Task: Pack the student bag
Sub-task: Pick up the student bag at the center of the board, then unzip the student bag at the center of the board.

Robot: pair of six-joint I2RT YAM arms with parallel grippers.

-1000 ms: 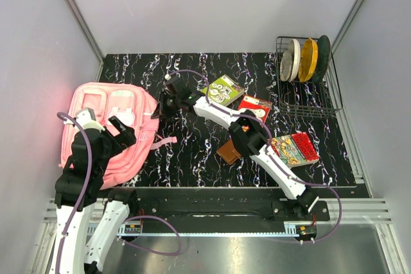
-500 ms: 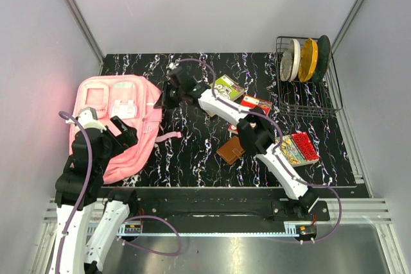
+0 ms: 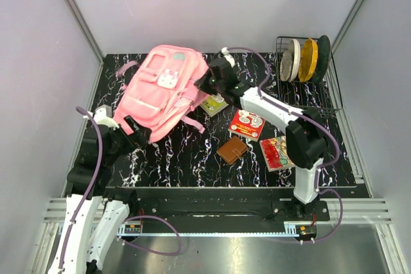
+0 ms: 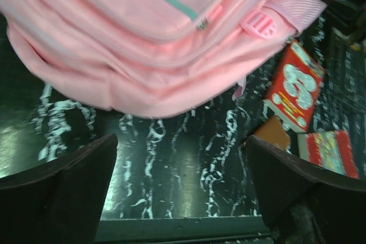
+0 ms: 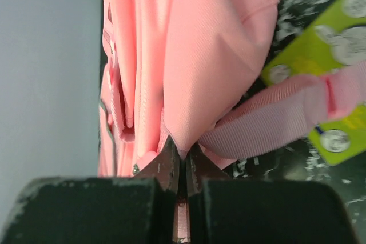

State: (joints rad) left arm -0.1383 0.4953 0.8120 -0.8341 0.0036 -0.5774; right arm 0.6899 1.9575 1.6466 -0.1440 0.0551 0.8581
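Observation:
The student bag (image 3: 162,91), a big pink backpack, stretches slantwise across the back of the table, front pockets up. My right gripper (image 3: 204,83) is at its right edge, shut on a pinch of pink fabric. In the right wrist view the jaws (image 5: 183,158) clamp a fold of the bag (image 5: 194,50), and a pink strap (image 5: 274,121) crosses a green book (image 5: 329,55). My left gripper (image 3: 133,130) hangs open just in front of the bag's near end. Its wrist view shows the bag (image 4: 143,38) above the wide-apart fingers (image 4: 63,190), with nothing between them.
A green book (image 3: 214,104) lies partly under the bag's strap. A red book (image 3: 247,124), a brown wallet (image 3: 232,150) and a colourful book (image 3: 277,153) lie right of centre. A wire dish rack (image 3: 309,97) with plates stands at the back right.
My right gripper closed on the bag and hauled it from the left edge toward the back centre, turning it. The books shifted nearer and leftward. My left arm moved slightly right.

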